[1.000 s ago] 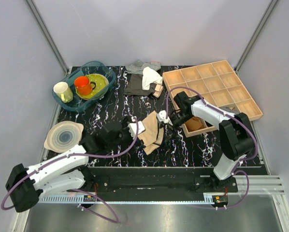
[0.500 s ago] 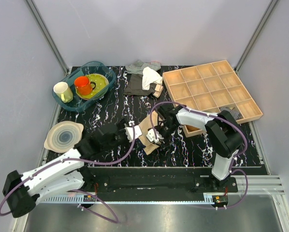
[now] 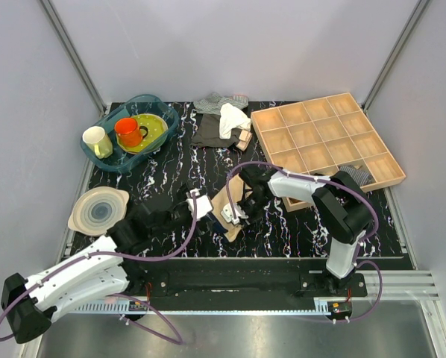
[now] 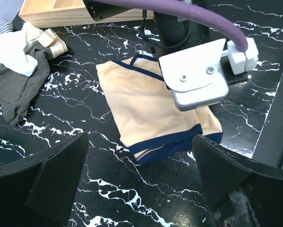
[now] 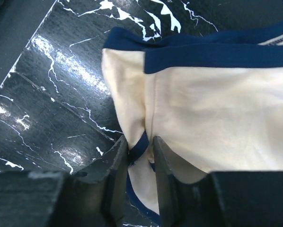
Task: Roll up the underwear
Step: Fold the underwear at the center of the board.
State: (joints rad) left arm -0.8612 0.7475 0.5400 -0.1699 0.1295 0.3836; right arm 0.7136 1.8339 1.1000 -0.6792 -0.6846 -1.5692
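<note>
Starting overhead, where does the garment lie? (Q)

Overhead view: the small pale beige fabric underwear with dark edging (image 3: pixel 224 198) lies flat near the middle of the black, white-veined desk (image 3: pixel 171 160). Its long axis runs roughly from far edge to near edge, slightly tilted. The right gripper (image 3: pixel 233 214) sits on it toward the near end. The left gripper (image 3: pixel 197 203) is just beside its left side, apart from it. (A)

And from the left wrist? (Q)

Left wrist view: the left fingers (image 4: pixel 42 184) are spread wide and hold nothing. The underwear lies ahead of them, and the right gripper covers its far right part. (A)

The right wrist? (Q)

Right wrist view: the right fingers (image 5: pixel 114 176) are nearly pressed together, pinching a fold of the dark-edged hem. The cloth extends ahead and to their right. (A)

Which relation governs the coming move? (Q)

Probably this: the right arm already grips the cloth near one end of the long axis, so a roll would likely run along that axis. The left arm is close but not touching, so it is free to steady the side. (A)
</note>
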